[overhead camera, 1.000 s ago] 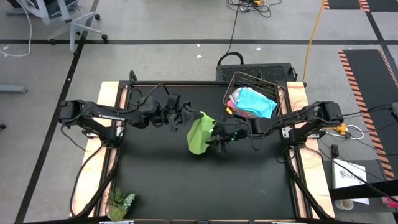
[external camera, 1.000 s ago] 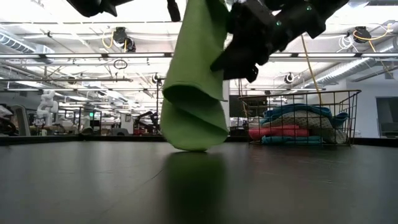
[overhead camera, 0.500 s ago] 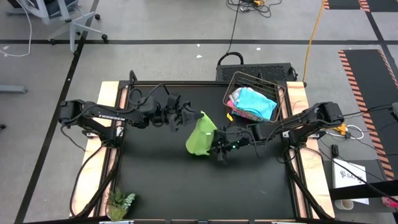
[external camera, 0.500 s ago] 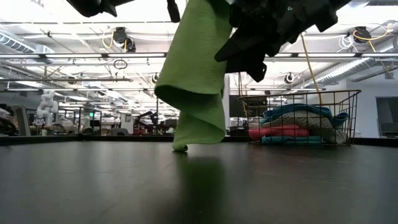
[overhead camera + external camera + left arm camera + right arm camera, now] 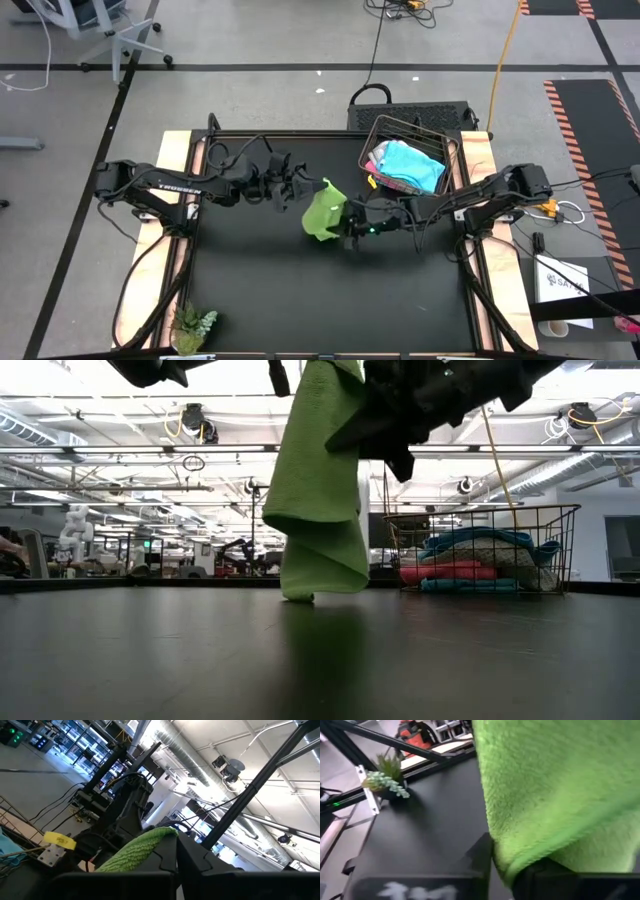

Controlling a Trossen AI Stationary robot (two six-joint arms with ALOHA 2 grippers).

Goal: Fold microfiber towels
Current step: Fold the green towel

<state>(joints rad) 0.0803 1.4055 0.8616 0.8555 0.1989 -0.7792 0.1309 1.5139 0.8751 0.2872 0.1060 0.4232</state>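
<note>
Lime green towel (image 5: 322, 213) (hanging, lowest fold touching the table (image 5: 300, 290)) clenched in both hands.

Both arms stretched inward over mid-table, raised above the surface. Left gripper (image 5: 300, 190) clamped tight on the top corner of the lime green towel (image 5: 322, 213). Right gripper (image 5: 347, 226) just right of it, fingers pinching the towel's right edge.
</note>
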